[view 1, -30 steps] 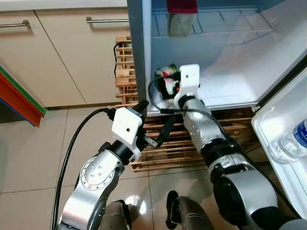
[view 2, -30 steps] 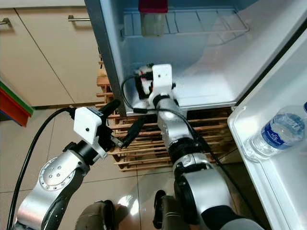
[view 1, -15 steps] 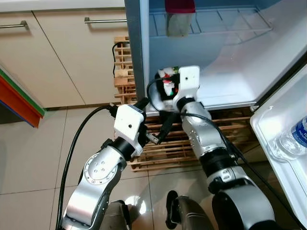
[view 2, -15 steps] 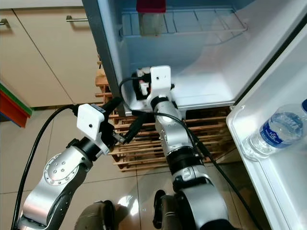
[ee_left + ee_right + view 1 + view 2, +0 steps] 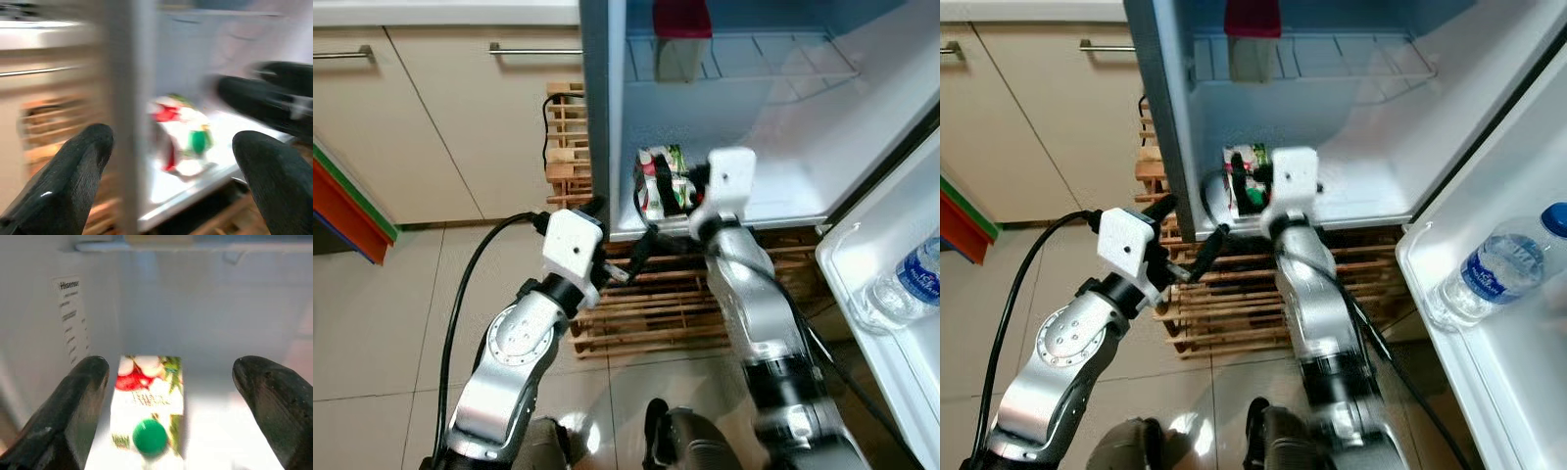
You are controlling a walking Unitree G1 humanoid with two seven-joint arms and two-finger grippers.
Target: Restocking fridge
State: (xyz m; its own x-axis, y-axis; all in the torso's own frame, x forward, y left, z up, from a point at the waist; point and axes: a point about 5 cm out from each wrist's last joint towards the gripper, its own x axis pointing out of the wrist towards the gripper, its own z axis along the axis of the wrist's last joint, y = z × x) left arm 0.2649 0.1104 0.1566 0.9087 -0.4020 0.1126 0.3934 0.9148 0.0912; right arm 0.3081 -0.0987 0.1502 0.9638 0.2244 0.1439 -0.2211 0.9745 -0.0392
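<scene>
The juice carton [image 5: 149,404] stands let go on the fridge floor [image 5: 783,186], stiff but squashy, best held by its flat sides, between the spread-apart fingers of the right gripper [image 5: 171,377].

Beige cabinets [image 5: 460,117] with bar handles [image 5: 533,47], wooden pallet [image 5: 656,304] on tiled floor [image 5: 382,333], black cable [image 5: 460,313]

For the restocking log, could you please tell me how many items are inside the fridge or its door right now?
3: a juice carton on the fridge floor, a red-lidded container on the wire shelf above, and a water bottle in the door shelf. More may be hidden.
</scene>
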